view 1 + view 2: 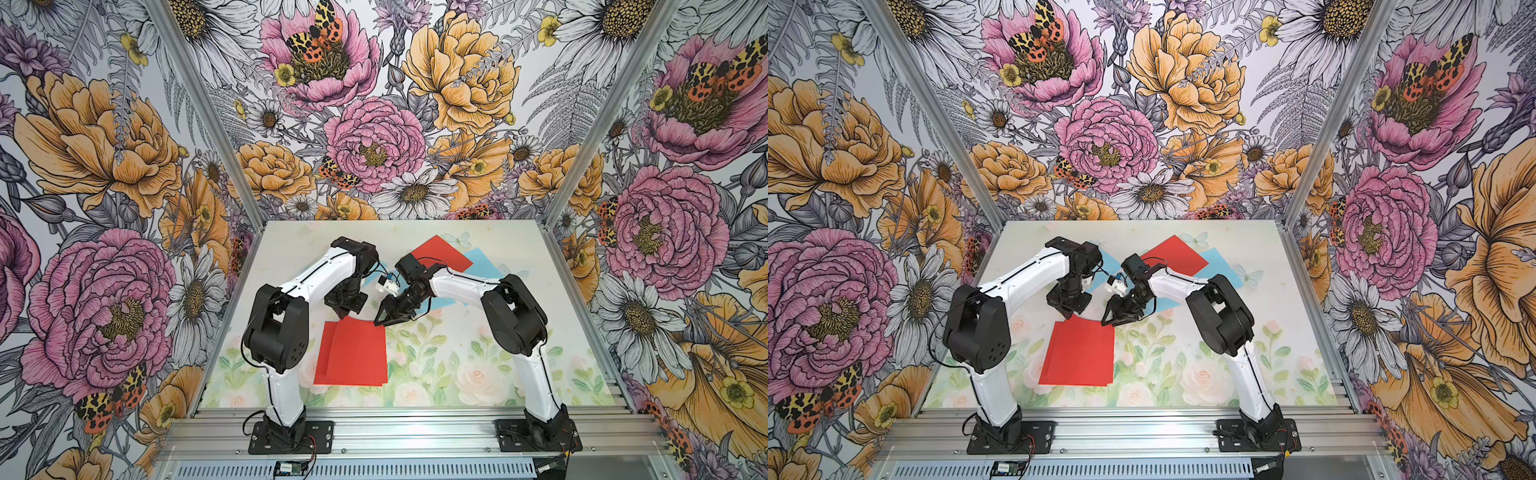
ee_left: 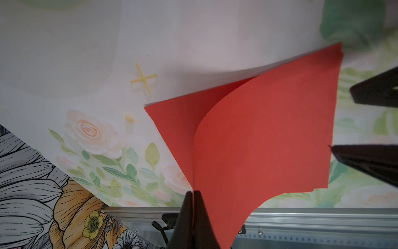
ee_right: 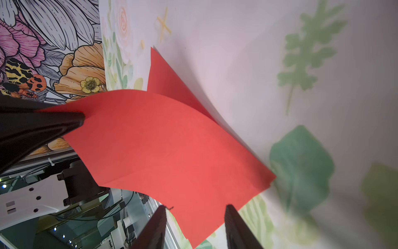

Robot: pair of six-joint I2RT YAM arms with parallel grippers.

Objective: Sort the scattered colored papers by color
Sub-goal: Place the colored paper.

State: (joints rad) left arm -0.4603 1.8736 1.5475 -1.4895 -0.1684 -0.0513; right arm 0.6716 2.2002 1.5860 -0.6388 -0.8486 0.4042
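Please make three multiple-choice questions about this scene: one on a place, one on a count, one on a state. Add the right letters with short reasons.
1. Where does the lone bright red square paper sheet lie?
A) on the light sky-blue paper sheets, far side
B) on the front rail
C) on the wall

2. Counting it and the near red stack, how many red sheets show?
A) one
B) three
C) six

3. In what state is the left gripper?
A) open, empty
B) shut on a blue sheet
C) shut on that stack's upper sheet

Answers:
1 A, its red covers blue corners.
2 B, two stacked near, one far.
3 C, the left wrist view shows closed jaws pinching its curled edge.
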